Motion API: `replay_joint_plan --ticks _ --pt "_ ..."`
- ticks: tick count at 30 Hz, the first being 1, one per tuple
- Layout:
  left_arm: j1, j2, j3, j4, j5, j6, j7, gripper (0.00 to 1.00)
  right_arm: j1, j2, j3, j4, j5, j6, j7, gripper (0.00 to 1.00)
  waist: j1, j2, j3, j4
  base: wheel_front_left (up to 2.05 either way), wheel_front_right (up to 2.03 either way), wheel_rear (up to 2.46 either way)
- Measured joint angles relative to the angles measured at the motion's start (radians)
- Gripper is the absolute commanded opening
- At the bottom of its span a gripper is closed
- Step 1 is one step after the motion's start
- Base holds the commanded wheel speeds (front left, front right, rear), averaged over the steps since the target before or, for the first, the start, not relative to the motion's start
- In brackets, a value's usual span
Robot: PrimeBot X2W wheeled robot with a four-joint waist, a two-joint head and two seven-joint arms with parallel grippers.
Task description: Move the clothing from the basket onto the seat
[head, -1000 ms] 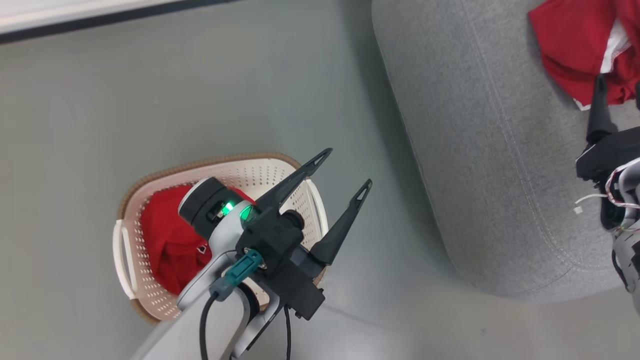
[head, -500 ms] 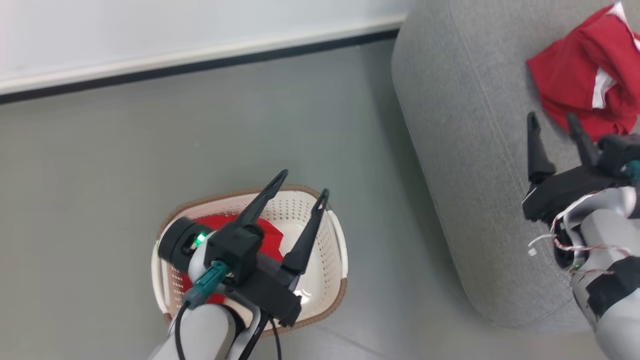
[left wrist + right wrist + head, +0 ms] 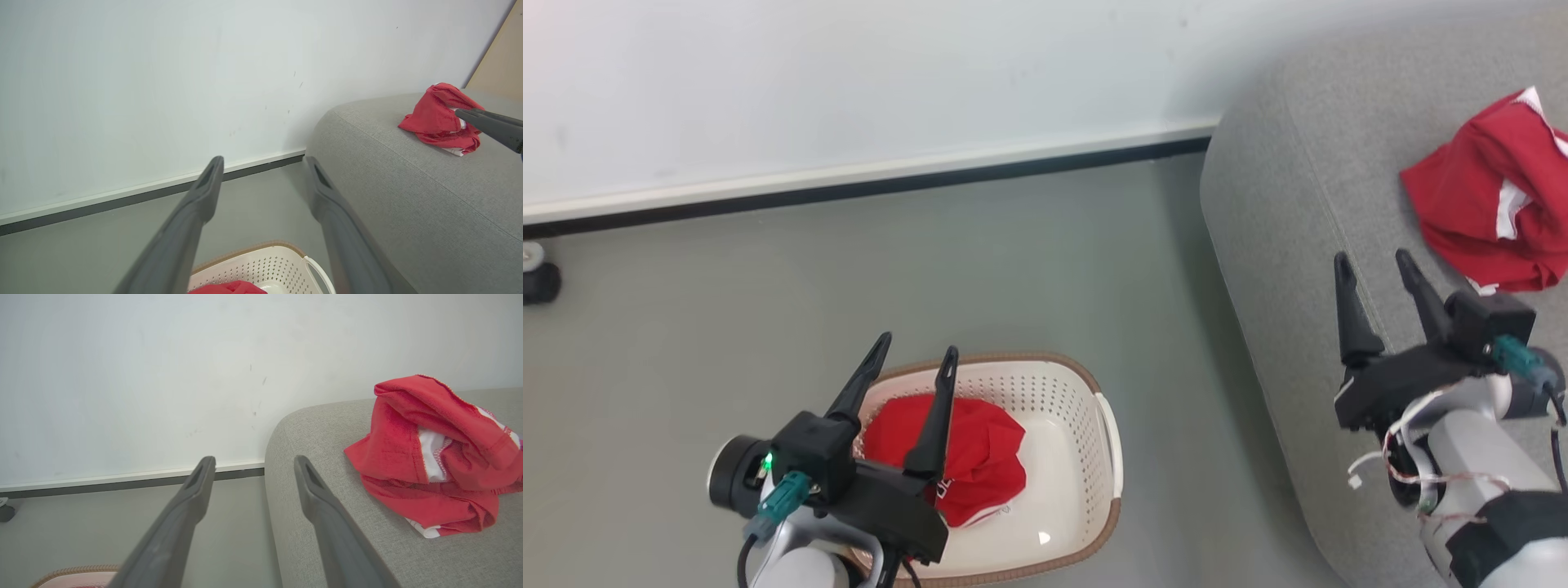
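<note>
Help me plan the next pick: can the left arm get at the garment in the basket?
Probably yes. The left gripper hangs over the basket with jaws open, and the garment lies uncovered inside, nothing between them; the gripper would need to tilt down.

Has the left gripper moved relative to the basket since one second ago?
Yes. Against the basket, the left gripper has shifted left: its fingertips were beyond the right rim, and now they are at the far left rim.
</note>
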Motion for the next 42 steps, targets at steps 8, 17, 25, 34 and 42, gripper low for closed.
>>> replay_joint_plan --ticks 8,17,25,34,42 --pt "0.054 0.004 0.049 0.009 -0.027 0.023 -0.017 1.00 0.077 0.001 0.008 -0.063 -0.011 -0.010 0.000 1.00 0.0000 0.0000 -0.054 0.029 0.00 0.00 0.00" --pt "0.097 0.004 0.100 0.017 -0.036 0.033 -0.030 1.00 0.159 0.015 0.022 -0.116 -0.018 -0.026 0.000 1.00 0.0001 0.0000 -0.103 0.051 0.00 0.00 0.00" --pt "0.143 0.009 0.138 0.021 -0.044 0.042 -0.035 1.00 0.205 0.019 0.030 -0.150 -0.028 -0.035 0.000 1.00 0.0001 -0.0001 -0.139 0.056 0.00 0.00 0.00" --pt "0.182 0.009 0.167 0.021 -0.044 0.044 -0.035 1.00 0.255 0.005 0.021 -0.201 -0.039 -0.045 0.000 1.00 0.0002 -0.0001 -0.175 0.054 0.00 0.00 0.00" --pt "0.194 -0.001 0.180 0.018 -0.044 0.050 -0.034 1.00 0.273 0.002 0.017 -0.237 -0.044 -0.054 0.009 1.00 0.0002 0.0001 -0.187 0.053 0.00 0.00 0.00"
